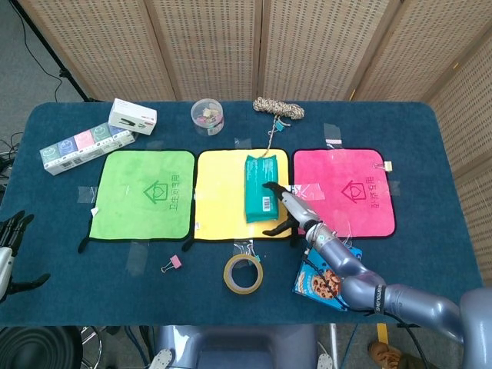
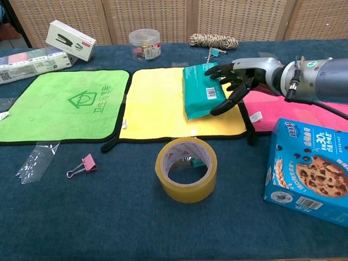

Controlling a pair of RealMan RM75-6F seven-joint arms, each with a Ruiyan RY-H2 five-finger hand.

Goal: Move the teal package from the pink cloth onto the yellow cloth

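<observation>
The teal package (image 1: 259,188) (image 2: 200,95) lies lengthwise on the right part of the yellow cloth (image 1: 223,196) (image 2: 155,103). My right hand (image 1: 281,208) (image 2: 231,85) pushes against its right edge, fingers spread over the top and the thumb lower on the near side. The pink cloth (image 1: 350,192) (image 2: 267,116) to the right has nothing on it. At the far left edge of the head view my left hand (image 1: 8,244) hangs off the table, fingers apart and holding nothing.
A green cloth (image 1: 142,192) (image 2: 65,103) lies left of the yellow one. In front are a tape roll (image 1: 243,274) (image 2: 186,169), a cookie box (image 1: 315,284) (image 2: 310,171) and a pink binder clip (image 1: 171,264). A jar (image 1: 207,115), rope (image 1: 278,108) and boxes (image 1: 132,116) line the back.
</observation>
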